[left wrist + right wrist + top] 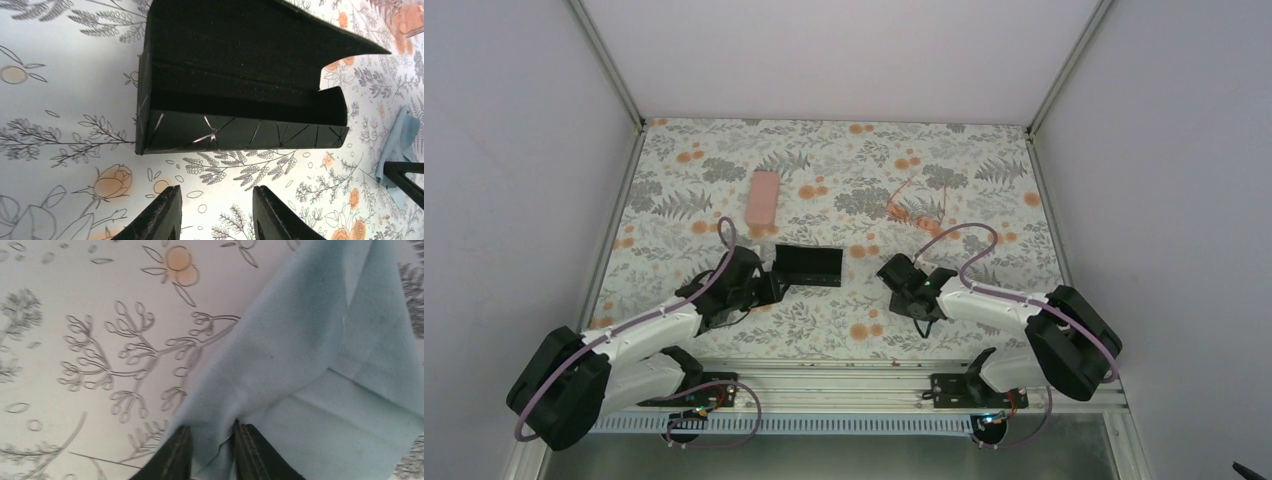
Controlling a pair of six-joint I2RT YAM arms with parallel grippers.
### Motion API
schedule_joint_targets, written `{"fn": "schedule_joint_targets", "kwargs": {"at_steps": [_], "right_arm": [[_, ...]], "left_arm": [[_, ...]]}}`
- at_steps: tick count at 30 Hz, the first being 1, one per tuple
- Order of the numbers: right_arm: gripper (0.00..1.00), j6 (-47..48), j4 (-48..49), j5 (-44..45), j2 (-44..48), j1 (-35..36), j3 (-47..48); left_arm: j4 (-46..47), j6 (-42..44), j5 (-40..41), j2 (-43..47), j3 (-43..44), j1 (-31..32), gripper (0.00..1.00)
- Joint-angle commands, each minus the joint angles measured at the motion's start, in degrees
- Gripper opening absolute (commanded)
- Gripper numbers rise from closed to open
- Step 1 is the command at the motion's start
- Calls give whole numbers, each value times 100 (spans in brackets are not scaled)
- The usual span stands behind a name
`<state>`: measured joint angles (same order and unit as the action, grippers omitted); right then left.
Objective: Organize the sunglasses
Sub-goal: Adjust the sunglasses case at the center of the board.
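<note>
Starting at the left, the left arm reaches from the near edge out over the floral tablecloth. Beyond it, left of centre, a pink oblong case lies closed, its long side running near to far, not far beyond the left gripper. The left gripper hovers just beside the near-left end of an open black glasses case. In the left wrist view its fingers are spread with only patterned cloth between them, and a strip of table separates them from the case. The case stands with its lid raised, and its dark lining is too black to tell what lies inside.

Right of centre, the right gripper is down at the table, near the case's right end but apart from it. In the right wrist view its fingers are still apart, closing around a folded edge of a light-blue cloth. The rest of the cloth spreads out ahead of them, creased, on the table.

Farther right and toward the far side, the pale orange-pink sunglasses lie on the tablecloth. They are clear of both grippers and both cases, with one thin temple angled off to the far right.
</note>
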<state>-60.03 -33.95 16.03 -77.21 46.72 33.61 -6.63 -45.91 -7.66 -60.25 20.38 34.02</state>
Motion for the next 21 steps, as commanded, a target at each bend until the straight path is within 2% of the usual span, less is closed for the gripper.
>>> {"fn": "schedule_joint_targets", "kwargs": {"at_steps": [1,5,12,21], "right_arm": [[19,327,695,-673,-127,-56,-120],[4,522,890,-1019,-240,-53,-47],[4,633,1100,-1527,-195,-24,63],[4,740,1413,-1947,-344,26,199]], "left_arm": [[353,-120,126,-264,93,195,36],[504,-128,315,-612,152,419,36],[637,-76,762,-1449,468,802,36],[570,149,1166,-2689,1493,1150,36]]}}
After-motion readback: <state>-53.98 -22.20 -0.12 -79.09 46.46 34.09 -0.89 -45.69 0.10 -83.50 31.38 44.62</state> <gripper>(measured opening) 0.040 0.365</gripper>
